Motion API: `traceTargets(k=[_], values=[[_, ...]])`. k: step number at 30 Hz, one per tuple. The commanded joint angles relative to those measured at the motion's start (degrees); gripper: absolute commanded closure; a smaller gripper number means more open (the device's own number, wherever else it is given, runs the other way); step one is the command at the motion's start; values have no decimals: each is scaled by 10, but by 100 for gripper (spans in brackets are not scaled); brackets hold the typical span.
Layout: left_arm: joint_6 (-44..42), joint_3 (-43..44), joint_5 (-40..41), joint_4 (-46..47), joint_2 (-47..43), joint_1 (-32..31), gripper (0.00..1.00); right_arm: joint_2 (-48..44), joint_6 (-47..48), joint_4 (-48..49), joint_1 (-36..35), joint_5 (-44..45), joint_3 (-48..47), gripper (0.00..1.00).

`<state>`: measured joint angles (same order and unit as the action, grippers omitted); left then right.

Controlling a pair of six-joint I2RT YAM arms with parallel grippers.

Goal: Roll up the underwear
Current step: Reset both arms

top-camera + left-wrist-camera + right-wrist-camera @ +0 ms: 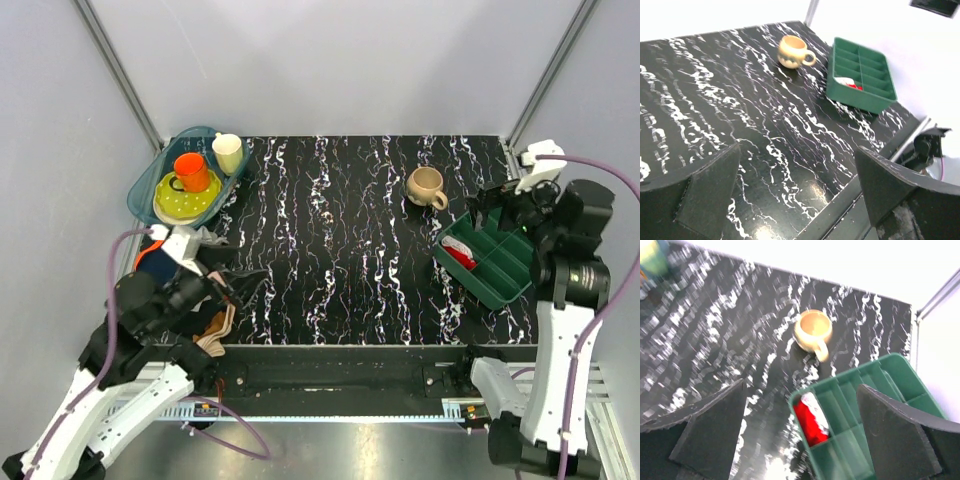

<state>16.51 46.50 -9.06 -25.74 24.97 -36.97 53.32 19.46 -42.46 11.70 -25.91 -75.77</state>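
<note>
The red underwear (459, 251) with white trim lies rolled up in the far-left compartment of a green divided tray (503, 280) at the right of the table. It also shows in the right wrist view (811, 421) and, small, in the left wrist view (850, 84). My right gripper (492, 206) is open and empty, held above the tray's far end (801, 390). My left gripper (232, 287) is open and empty above the table's front left (796, 150), far from the tray (860, 98).
A beige mug (426, 186) stands behind the tray. A blue bin (146, 183) at the back left holds a yellow plate (187, 201), an orange cup (191, 171) and a pale cup (228, 152). Beige (215, 328) and navy (160, 264) garments lie by the left arm.
</note>
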Motion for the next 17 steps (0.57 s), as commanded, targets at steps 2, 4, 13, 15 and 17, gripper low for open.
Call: traceTargets(k=[2,4,13,15,17], values=[[40,38,165,-168,-80,3,1,-39,-265,92,0,1,20,0],[47,52,203,-205,-79,2,1,-37,-296,86,0,15,14,0],[36,107,194,-240,-37,2,1,-60,-335,120,0,51,43,1],[38,106,193,-244,-41,2,1,-64,-340,120,0,53,45,0],[41,105,193,-248,-45,2,1,-61,-353,124,0,46,48,0]])
